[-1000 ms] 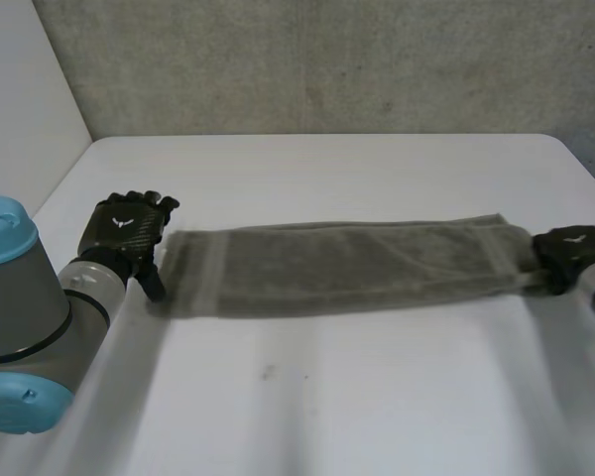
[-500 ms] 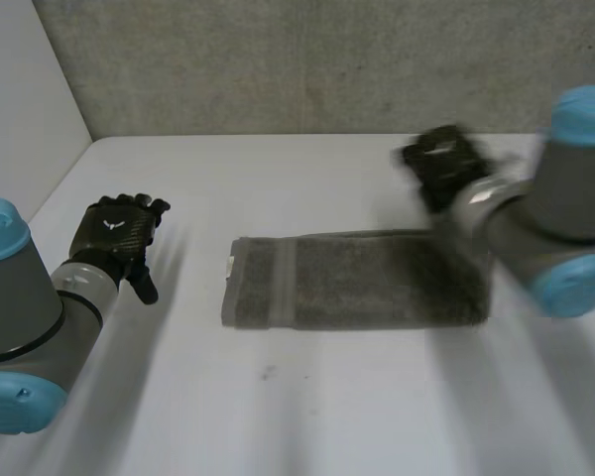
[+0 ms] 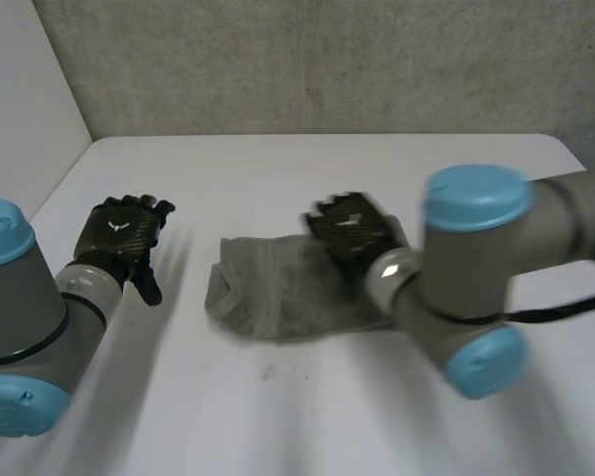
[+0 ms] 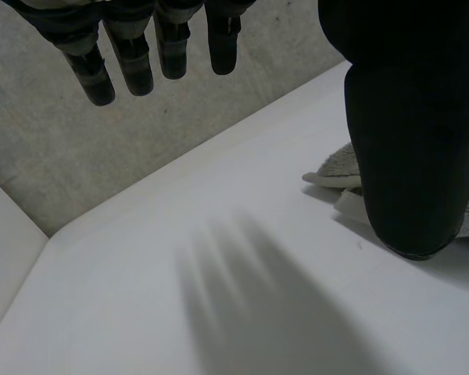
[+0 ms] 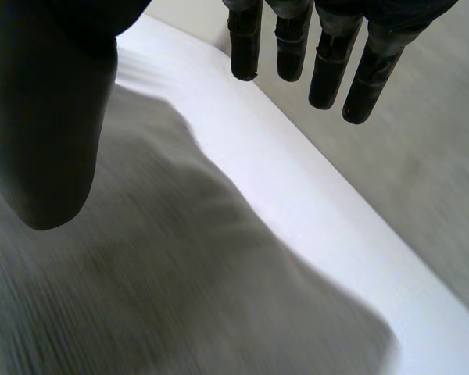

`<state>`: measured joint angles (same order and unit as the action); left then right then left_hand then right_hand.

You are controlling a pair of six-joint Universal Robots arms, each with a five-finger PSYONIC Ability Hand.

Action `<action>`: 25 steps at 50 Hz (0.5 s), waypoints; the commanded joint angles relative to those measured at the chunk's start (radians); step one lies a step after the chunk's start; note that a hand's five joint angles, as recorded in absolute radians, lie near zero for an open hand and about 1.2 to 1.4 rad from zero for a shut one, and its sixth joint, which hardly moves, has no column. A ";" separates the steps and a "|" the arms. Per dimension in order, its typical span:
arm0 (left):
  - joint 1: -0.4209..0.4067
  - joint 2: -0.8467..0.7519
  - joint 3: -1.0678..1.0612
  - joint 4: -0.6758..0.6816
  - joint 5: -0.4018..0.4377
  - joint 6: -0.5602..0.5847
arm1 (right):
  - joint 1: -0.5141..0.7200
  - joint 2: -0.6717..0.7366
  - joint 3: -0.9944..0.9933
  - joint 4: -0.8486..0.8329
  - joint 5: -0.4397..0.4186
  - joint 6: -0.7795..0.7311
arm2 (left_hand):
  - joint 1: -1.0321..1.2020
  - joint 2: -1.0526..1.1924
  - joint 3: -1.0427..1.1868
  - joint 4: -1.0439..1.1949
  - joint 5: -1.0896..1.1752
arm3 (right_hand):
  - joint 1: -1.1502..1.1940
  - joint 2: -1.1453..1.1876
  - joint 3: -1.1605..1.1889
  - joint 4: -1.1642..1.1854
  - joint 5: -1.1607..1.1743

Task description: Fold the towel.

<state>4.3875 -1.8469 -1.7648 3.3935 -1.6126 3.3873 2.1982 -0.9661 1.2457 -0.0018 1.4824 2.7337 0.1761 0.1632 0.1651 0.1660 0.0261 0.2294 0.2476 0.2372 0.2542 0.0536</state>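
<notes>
The right robot hand (image 3: 352, 228) has swung in from the right and is now over the towel (image 3: 273, 290), which lies shorter and bunched at the middle of the surface (image 3: 278, 169). Its fingers are straight, gripping nothing. The left robot hand (image 3: 122, 234) hovers beside the towel's left end, fingers relaxed, empty.

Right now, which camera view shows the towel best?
The head view: nearly the whole towel, bunched, the right hand over it. The left wrist view catches a corner; the right wrist view, a stretch under the palm.
</notes>
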 commanded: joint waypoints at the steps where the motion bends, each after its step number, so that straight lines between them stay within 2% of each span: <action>1: -0.005 -0.001 0.004 0.001 0.000 0.001 | -0.166 -0.075 0.239 -0.012 -0.045 0.061 | -0.002 0.011 0.009 0.009 -0.026 | -0.055 -0.073 -0.063 -0.080 -0.054; 4: -0.008 -0.001 0.004 0.004 -0.001 0.001 | -0.218 -0.068 0.312 -0.044 -0.065 0.026 | -0.002 0.011 0.009 0.009 -0.026 | -0.017 -0.035 -0.025 -0.041 -0.015; 5: -0.013 -0.003 0.002 0.010 -0.001 0.001 | -0.238 -0.063 0.339 -0.075 -0.062 -0.007 | -0.002 0.011 0.009 0.009 -0.026 | 0.241 0.222 0.233 0.216 0.242; 6: -0.013 -0.003 0.002 0.010 -0.001 0.001 | -0.238 -0.063 0.339 -0.075 -0.062 -0.008 | -0.002 0.011 0.009 0.009 -0.026 | 0.243 0.225 0.235 0.218 0.244; 8: -0.020 -0.003 -0.002 0.026 -0.001 0.001 | -0.267 -0.062 0.369 -0.127 -0.050 -0.084 | -0.002 0.011 0.009 0.009 -0.026 | 0.696 0.678 0.688 0.671 0.697; 9: -0.020 -0.003 -0.002 0.026 -0.001 0.001 | -0.267 -0.062 0.370 -0.127 -0.050 -0.085 | -0.002 0.011 0.009 0.009 -0.026 | 0.698 0.680 0.690 0.673 0.699; 10: -0.020 -0.003 -0.004 0.029 -0.001 0.001 | -0.276 -0.065 0.367 -0.147 -0.042 -0.107 | -0.002 0.011 0.009 0.009 -0.026 | 1.038 1.020 1.030 1.013 1.039; 11: -0.020 -0.003 -0.004 0.029 -0.001 0.001 | -0.276 -0.065 0.367 -0.147 -0.042 -0.108 | -0.002 0.011 0.009 0.009 -0.026 | 1.042 1.023 1.034 1.017 1.043; 12: -0.022 -0.003 -0.004 0.029 -0.003 0.001 | -0.282 -0.071 0.357 -0.158 -0.036 -0.112 | -0.002 0.011 0.009 0.009 -0.026 | 1.166 1.147 1.158 1.141 1.167; 18: -0.029 0.003 -0.004 0.027 -0.007 0.001 | -0.244 -0.097 0.223 -0.172 -0.025 -0.088 | -0.002 0.011 0.009 0.009 -0.026 | 1.167 1.149 1.159 1.142 1.168; 19: -0.029 0.003 -0.004 0.027 -0.007 0.001 | -0.192 -0.101 0.165 -0.161 -0.030 -0.088 | -0.002 0.011 0.009 0.009 -0.026 | 1.167 1.149 1.159 1.142 1.168; 20: -0.033 0.003 -0.002 0.027 -0.009 0.001 | -0.192 -0.102 0.164 -0.161 -0.030 -0.088 | -0.002 0.011 0.009 0.009 -0.026 | 1.167 1.149 1.159 1.142 1.168; 21: -0.033 0.005 0.001 0.027 -0.010 0.001 | -0.119 -0.094 0.094 -0.150 -0.033 -0.089 | -0.002 0.011 0.009 0.009 -0.026 | 1.167 1.149 1.159 1.142 1.168; 22: -0.033 0.005 0.001 0.027 -0.010 0.001 | -0.118 -0.094 0.093 -0.150 -0.033 -0.089 | -0.002 0.011 0.009 0.009 -0.026 | 1.167 1.149 1.159 1.142 1.168; 24: -0.033 0.009 0.010 0.021 -0.012 0.000 | 0.018 -0.010 -0.061 -0.082 -0.045 -0.106 | -0.002 0.011 0.009 0.009 -0.026 | 1.167 1.149 1.159 1.142 1.168; 25: -0.033 0.009 0.010 0.021 -0.012 0.000 | 0.018 -0.009 -0.061 -0.081 -0.045 -0.106 | -0.002 0.011 0.009 0.009 -0.026 | 1.167 1.149 1.159 1.142 1.168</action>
<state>4.3567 -1.8435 -1.7657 3.4210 -1.6210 3.3884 2.0284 -1.0500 1.3974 -0.1580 1.4515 2.6367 0.1761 0.1632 0.1651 0.1660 0.0261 1.2652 1.3195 1.3333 1.3404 1.1524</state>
